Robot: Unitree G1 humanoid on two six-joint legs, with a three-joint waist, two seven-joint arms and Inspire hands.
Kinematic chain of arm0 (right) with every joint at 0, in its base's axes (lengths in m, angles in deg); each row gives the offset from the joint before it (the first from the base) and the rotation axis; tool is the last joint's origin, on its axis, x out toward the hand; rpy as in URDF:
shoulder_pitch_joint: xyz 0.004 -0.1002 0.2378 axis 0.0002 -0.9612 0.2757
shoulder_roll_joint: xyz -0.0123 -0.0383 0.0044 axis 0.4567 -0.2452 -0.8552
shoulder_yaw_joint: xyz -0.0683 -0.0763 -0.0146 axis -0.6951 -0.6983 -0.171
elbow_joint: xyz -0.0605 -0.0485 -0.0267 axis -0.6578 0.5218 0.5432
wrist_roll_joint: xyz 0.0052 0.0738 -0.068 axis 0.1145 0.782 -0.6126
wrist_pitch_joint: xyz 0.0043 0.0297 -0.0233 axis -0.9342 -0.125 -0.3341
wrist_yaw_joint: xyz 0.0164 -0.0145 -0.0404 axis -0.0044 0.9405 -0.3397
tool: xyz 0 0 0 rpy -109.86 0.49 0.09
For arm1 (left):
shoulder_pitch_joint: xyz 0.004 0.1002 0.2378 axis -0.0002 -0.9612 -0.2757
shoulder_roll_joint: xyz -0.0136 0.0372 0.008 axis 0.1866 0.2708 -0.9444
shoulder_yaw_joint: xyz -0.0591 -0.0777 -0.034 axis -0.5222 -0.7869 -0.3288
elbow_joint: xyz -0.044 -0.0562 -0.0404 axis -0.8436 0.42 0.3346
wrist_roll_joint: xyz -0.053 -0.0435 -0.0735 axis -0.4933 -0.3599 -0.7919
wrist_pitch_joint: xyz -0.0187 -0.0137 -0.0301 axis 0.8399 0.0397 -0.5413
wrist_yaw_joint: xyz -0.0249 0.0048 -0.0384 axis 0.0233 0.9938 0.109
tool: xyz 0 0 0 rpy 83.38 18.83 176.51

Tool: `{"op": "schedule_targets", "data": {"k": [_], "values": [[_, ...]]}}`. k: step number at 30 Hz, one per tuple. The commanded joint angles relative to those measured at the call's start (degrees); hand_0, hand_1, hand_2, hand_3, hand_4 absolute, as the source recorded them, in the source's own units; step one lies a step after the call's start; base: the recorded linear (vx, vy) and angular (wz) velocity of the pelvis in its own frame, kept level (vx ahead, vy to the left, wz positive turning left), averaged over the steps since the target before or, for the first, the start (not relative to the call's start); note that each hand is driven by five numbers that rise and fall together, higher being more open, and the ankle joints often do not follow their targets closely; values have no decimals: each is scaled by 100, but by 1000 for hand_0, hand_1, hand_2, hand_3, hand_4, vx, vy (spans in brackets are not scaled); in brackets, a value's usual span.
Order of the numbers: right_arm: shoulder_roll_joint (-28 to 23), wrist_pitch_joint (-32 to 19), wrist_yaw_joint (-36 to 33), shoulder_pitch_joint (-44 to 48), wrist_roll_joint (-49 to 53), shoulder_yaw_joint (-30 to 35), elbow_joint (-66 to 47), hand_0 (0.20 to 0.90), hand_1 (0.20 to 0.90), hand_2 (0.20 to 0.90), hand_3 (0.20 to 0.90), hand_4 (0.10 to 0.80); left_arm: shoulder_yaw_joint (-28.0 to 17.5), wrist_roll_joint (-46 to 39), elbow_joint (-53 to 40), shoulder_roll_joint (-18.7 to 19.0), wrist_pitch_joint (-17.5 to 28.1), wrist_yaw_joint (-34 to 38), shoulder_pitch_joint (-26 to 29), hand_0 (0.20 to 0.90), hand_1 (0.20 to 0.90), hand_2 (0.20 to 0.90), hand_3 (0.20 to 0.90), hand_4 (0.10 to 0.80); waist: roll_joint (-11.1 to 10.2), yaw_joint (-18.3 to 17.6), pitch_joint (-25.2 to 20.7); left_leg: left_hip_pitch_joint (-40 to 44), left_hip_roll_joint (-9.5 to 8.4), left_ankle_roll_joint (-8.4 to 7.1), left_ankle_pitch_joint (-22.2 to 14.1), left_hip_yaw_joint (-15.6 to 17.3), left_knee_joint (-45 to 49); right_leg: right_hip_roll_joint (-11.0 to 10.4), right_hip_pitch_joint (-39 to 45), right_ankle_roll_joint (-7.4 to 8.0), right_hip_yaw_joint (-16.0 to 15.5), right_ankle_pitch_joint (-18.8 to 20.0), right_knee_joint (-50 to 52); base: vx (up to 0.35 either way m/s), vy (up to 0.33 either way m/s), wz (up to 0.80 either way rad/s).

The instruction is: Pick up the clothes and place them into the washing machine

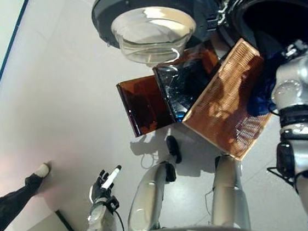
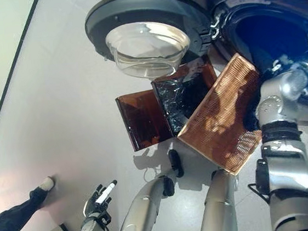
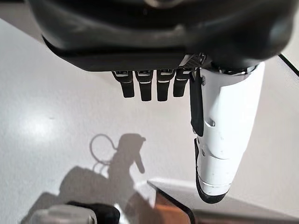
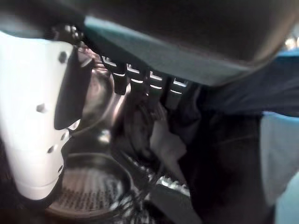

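The washing machine stands with its round door swung fully aside, so the drum mouth is free for the right arm to reach in. In the eye views that arm ends at the opening and its hand cannot be seen there; only the right wrist view shows the right hand, already inside the metal drum. Just past its fingers lie dark and pale blue clothes, which I judge to be the load being put in. The fingers look straight, not curled round the cloth, so the hand seems released, though the cloth is close to them.

Below the drum mouth, beside the right arm, an amber basket stands upright, probably so that it can be emptied easily. I cannot tell whether clothes remain in it.

The left hand hangs low and well apart from the machine. Its own wrist view shows it relaxed and empty over the bare floor. Near this hand a person's leg enters the eye views.
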Motion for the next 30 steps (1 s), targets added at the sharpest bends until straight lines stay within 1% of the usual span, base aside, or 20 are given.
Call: {"op": "schedule_targets", "data": {"k": [1, 2, 3, 4, 5, 7, 8, 9, 11, 13, 16, 18, 19, 20, 21, 26, 28, 29, 30], "values": [[-39, -237, -459, -660, -1769, -93, -1074, 900, 900, 900, 900, 800, -438, 85, 330, 407, 285, 389, -268, 900, 900, 900, 900, 800, 28, 214, -562, -172, 45, -275, 520, -100, -476, 237, 102, -466, -181, -498, 488, 19, 4, -4], [-14, -213, -489, -684, -1804, -86, -1116, 900, 900, 900, 900, 800, -437, 87, 327, 412, 284, 390, -277, 900, 900, 900, 900, 800, 24, 211, -565, -166, 43, -275, 516, -102, -475, 235, 109, -465, -183, -502, 489, 0, 0, 0], [64, 321, -799, -1066, -2947, -225, -1196, 900, 900, 900, 900, 800, -516, 212, 288, 424, 318, 447, -274, 900, 900, 900, 900, 800, 32, 204, -548, -158, 42, -264, 516, -99, -471, 236, 126, -465, -179, -497, 486, 0, 0, 0], [88, 626, -891, -1211, -3438, -331, -1231, 900, 900, 900, 900, 800, -552, 250, 254, 422, 323, 475, -265, 900, 900, 900, 900, 800, 35, 201, -541, -156, 40, -264, 516, -101, -471, 241, 132, -466, -174, -492, 482, 0, 0, 0], [103, 649, -902, -1224, -3458, -330, -1259, 900, 900, 900, 900, 800, -554, 253, 249, 422, 321, 478, -272, 900, 900, 900, 900, 800, 33, 197, -544, -155, 40, -264, 516, -102, -471, 241, 134, -466, -176, -492, 480, 0, 0, 0], [207, 1104, -1083, -1413, -4204, -501, -1140, 900, 900, 900, 900, 800, -592, 384, 206, 412, 360, 580, -259, 900, 900, 900, 900, 800, 26, 188, -540, -158, 40, -259, 510, -104, -465, 246, 143, -463, -179, -484, 466, 0, 0, 0], [231, 1180, -1123, -1394, -4363, -537, -1130, 900, 900, 900, 900, 800, -604, 429, 197, 414, 380, 619, -262, 900, 900, 900, 900, 800, 22, 184, -540, -159, 41, -257, 508, -103, -462, 247, 143, -464, -181, -479, 462, 0, 0, 0], [253, 1409, -1197, -1426, -4825, -714, -1045, 900, 900, 900, 900, 800, -642, 447, 190, 418, 417, 656, -259, 900, 900, 900, 900, 800, 21, 194, -533, -164, 47, -254, 514, -100, -468, 244, 136, -464, -182, -470, 450, 1, 9, -4], [293, 1413, -1242, -1449, -4918, -746, -1050, 900, 900, 900, 900, 800, -654, 454, 204, 410, 431, 674, -269, 900, 900, 900, 900, 800, 23, 191, -526, -159, 44, -254, 515, -101, -475, 242, 134, -463, -183, -467, 447, 0, 5, -2], [334, 1508, -1197, -1534, -5253, -959, -1011, 900, 900, 900, 900, 800, -677, 475, 215, 391, 475, 699, -262, 900, 900, 900, 900, 800, 31, 182, -500, -166, 48, -257, 526, -98, -471, 247, 133, -462, -164, -452, 436, 0, 0, 0], [405, 1472, -1136, -1587, -5270, -1046, -1013, 900, 900, 900, 900, 800, -681, 481, 233, 370, 498, 713, -262, 900, 900, 900, 900, 800, 32, 179, -480, -171, 52, -259, 530, -94, -470, 250, 132, -461, -159, -444, 429, 0, 0, 0], [524, 1288, -891, -1664, -5018, -1175, -1006, 900, 900, 900, 900, 800, -685, 465, 241, 353, 510, 720, -248, 900, 900, 900, 900, 800, 19, 166, -459, -176, 64, -260, 534, -99, -463, 255, 121, -463, -157, -434, 434, 0, 0, 0], [573, 1148, -662, -1800, -4766, -1215, -1030, 900, 900, 900, 900, 800, -718, 463, 284, 351, 503, 720, -239, 900, 900, 900, 900, 800, -7, 149, -449, -172, 73, -263, 542, -95, -476, 262, 117, -467, -164, -427, 422, 0, 0, 0], [572, 1146, -660, -1801, -4764, -1214, -1029, 900, 900, 900, 900, 800, -717, 463, 285, 352, 503, 719, -239, 900, 900, 900, 900, 800, -7, 150, -450, -172, 73, -263, 543, -95, -477, 262, 118, -467, -164, -427, 421, 0, 0, 0], [617, 1005, -607, -1879, -4463, -1146, -869, 900, 900, 900, 900, 800, -738, 436, 297, 365, 501, 695, -240, 900, 900, 900, 900, 800, -17, 138, -443, -175, 81, -267, 551, -90, -481, 262, 113, -467, -168, -427, 420, 0, 0, 0], [667, 914, -638, -1922, -4151, -1051, -440, 900, 900, 900, 900, 800, -735, 382, 339, 381, 531, 671, -251, 900, 900, 900, 900, 800, -3, 135, -449, -171, 85, -274, 551, -78, -485, 265, 97, -469, -166, -423, 420, 0, 0, 0], [696, 875, -587, -1946, -3968, -1039, -248, 900, 900, 900, 900, 800, -726, 360, 343, 383, 541, 671, -249, 900, 900, 900, 900, 800, 0, 128, -448, -177, 88, -278, 550, -62, -478, 272, 95, -471, -155, -415, 420, 0, 0, 0], [743, 820, -496, -1956, -3710, -1019, -22, 900, 900, 900, 900, 800, -727, 346, 373, 401, 534, 668, -243, 900, 900, 900, 900, 800, -2, 117, -452, -184, 94, -279, 546, -63, -463, 273, 91, -475, -157, -419, 427, 0, 0, 0], [741, 817, -494, -1953, -3707, -1020, -18, 900, 900, 900, 900, 800, -727, 345, 373, 401, 534, 668, -242, 900, 900, 900, 900, 800, -2, 117, -452, -185, 94, -279, 546, -63, -463, 273, 90, -475, -157, -419, 428, 0, 0, 0]]}}
